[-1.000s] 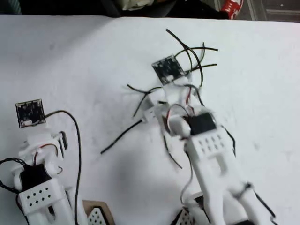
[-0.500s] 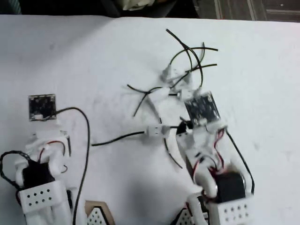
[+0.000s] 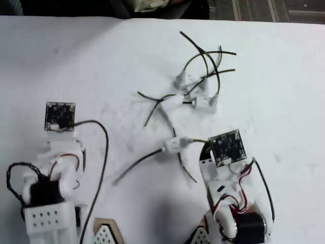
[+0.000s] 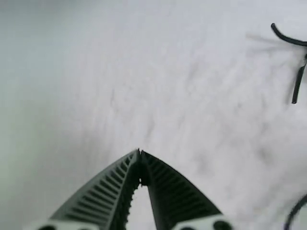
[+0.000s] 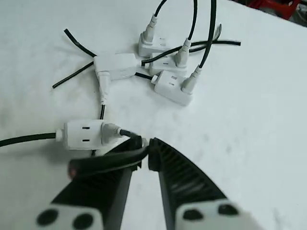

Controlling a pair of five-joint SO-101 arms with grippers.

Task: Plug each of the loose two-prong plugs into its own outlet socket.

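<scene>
Starting at the left, the left gripper [image 4: 140, 160] hangs over the matte white table [image 3: 91, 61]. Its two dark grey fingers [image 4: 105, 191] are ribbed like combs and taper to points that meet with nothing between them. A thin black cord end [image 4: 288, 40] curls on the tabletop near it.

Toward the middle lies a white socket block [image 3: 172, 146], a smooth plastic rectangle with rounded edges and two narrow slots in its upper face. A glossy black lead [image 3: 137, 163] trails from one end toward the arms' side of the table, and a white moulded plug [image 5: 110, 130] sits in the other end. Farther from the arms, several similar white blocks [image 3: 204, 103] lie tangled among thin black wires [image 3: 205, 56].

On the right, the right gripper [image 5: 145, 143] sits just beside the socket block, its ribbed fingers drawn nearly together. The plug's black cord [image 5: 125, 133] runs into the tips and seems to be pinched there, though the contact itself is hard to make out.

Against half a second ago, the right arm has pulled back toward its base and the socket block has slid slightly with it. The lead's free end has swung nearer the arms. The left arm has edged to the right.
</scene>
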